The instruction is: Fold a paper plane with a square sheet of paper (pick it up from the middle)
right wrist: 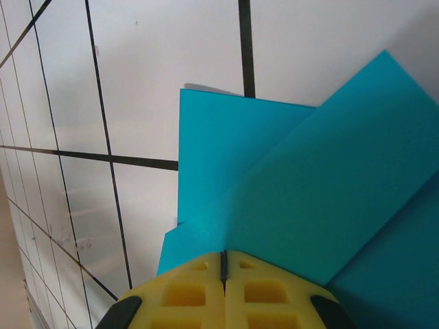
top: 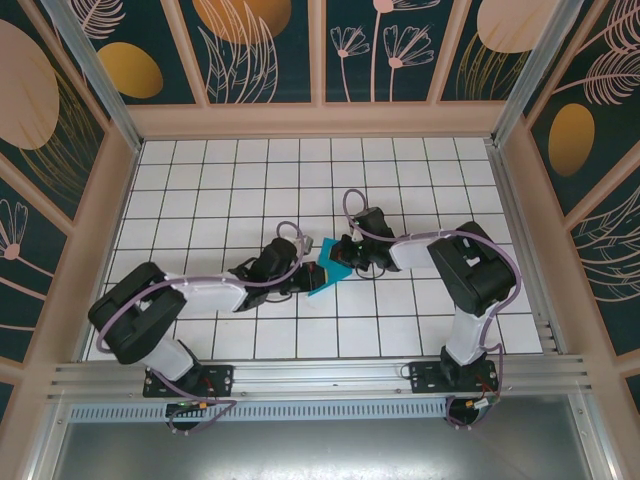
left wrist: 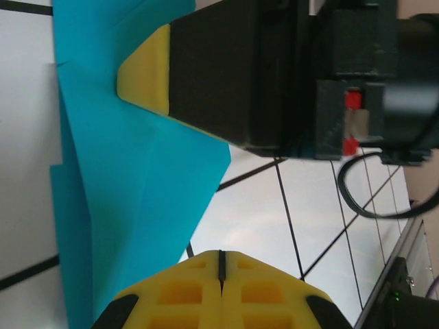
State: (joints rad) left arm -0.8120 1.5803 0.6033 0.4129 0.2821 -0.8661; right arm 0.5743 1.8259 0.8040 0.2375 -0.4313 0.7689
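From above, the two arms meet mid-counter (top: 220,180), and the sheet of paper (top: 330,268) lies between them as a small creased teal shape held above the white tiles. The left hand (top: 303,278) sits at its near-left edge and the right hand (top: 347,250) at its far-right edge. This view is too distant to show how the fingers stand.

The left wrist camera supplies that. The left hand's (left wrist: 221,274) yellow ribbed fingertips are clenched, meeting along a thin dark seam with the thin sheet between them, and their tips sit at the paper's (left wrist: 137,178) near edge. Across the sheet, the right hand (left wrist: 140,79) comes down as a black block with a rounded yellow tip resting on the teal surface. A diagonal crease runs through the paper here, and stepped layers show at its left border. A black cable (left wrist: 357,199) loops beside the right arm's housing.

The right wrist camera shows the right hand (right wrist: 223,274) clenched too, its yellow fingertips closed on the same kind of seam, pinching the paper's (right wrist: 309,205) edge. From this side the folds read differently: a broad flap lies slantwise over a squarer layer beneath, all edges crisp and straight. The paper is matte and plain; the counter (right wrist: 171,55) is glossy white with thin black grid lines.
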